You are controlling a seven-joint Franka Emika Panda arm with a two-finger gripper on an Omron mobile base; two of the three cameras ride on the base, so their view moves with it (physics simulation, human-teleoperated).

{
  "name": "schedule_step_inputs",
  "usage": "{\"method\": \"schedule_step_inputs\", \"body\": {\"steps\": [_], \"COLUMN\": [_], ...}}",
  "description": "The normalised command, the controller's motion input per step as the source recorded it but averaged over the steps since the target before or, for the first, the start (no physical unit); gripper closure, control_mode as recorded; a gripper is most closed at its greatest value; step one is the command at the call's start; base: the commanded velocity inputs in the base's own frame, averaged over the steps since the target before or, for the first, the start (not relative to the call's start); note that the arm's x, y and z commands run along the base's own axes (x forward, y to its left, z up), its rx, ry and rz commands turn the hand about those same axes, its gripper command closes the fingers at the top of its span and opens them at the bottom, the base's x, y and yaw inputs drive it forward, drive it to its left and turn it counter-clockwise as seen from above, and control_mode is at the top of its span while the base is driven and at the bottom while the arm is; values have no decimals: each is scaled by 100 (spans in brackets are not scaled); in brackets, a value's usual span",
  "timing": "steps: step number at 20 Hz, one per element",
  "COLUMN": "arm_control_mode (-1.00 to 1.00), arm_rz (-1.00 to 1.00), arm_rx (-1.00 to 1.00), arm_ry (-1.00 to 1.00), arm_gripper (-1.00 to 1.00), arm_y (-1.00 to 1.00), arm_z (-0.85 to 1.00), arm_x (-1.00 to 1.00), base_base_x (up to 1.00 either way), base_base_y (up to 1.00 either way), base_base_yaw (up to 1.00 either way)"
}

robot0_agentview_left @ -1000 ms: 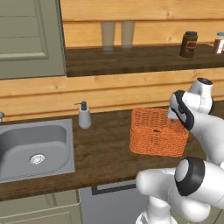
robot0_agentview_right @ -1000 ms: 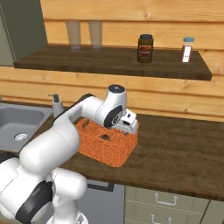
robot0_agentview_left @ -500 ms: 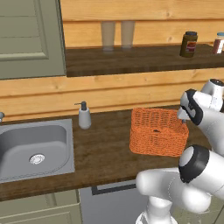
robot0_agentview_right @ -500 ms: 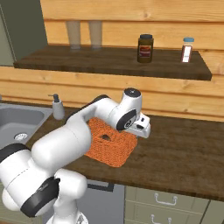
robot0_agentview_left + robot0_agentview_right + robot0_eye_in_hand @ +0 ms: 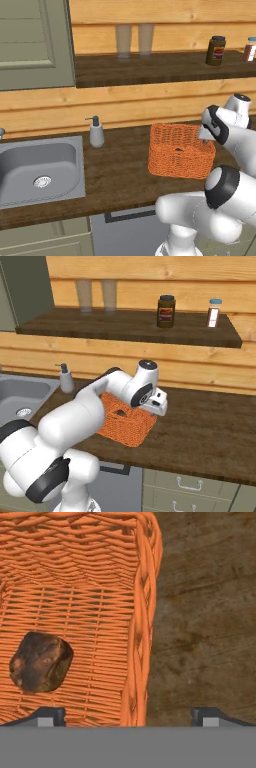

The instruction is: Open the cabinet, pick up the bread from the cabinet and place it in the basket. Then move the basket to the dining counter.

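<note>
I see my fingers (image 5: 129,714) spread wide astride the basket (image 5: 142,612) wall, the bread (image 5: 41,662) lying inside by the left one.

The dark wood worktop (image 5: 120,165) carries the basket (image 5: 180,150), a soap dispenser (image 5: 96,133) and a sink (image 5: 37,170).

The basket (image 5: 181,151) stands on the worktop (image 5: 120,170), right of the soap dispenser (image 5: 96,132) and the sink (image 5: 37,170). The bread (image 5: 41,662) lies inside it on the floor. The gripper (image 5: 127,714) hangs over the basket's right wall, one finger inside, one outside. Behind and above, a shelf (image 5: 130,328) carries two glasses (image 5: 95,295) at left, a jar (image 5: 166,311) and a small bottle (image 5: 213,313) at right.
</note>
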Motion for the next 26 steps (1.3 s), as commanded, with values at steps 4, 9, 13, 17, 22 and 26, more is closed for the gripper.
{"method": "schedule_step_inputs", "body": {"steps": [4,9,13,17,22,26], "arm_control_mode": [-100,-100,-100,-100,-100,-100], "arm_rz": [0,0,0,0,0,0], "arm_rx": [0,0,0,0,0,0], "arm_ry": [0,0,0,0,0,0], "arm_gripper": [-100,-100,-100,-100,-100,-100], "arm_y": [7,-11,-14,-11,0,0], "arm_z": [-16,-12,-1,-3,-28,-40], "arm_x": [8,10,18,21,6,0], "base_base_x": [0,0,0,0,0,0], "base_base_y": [0,0,0,0,0,0], "base_base_yaw": [0,0,0,0,0,0]}}
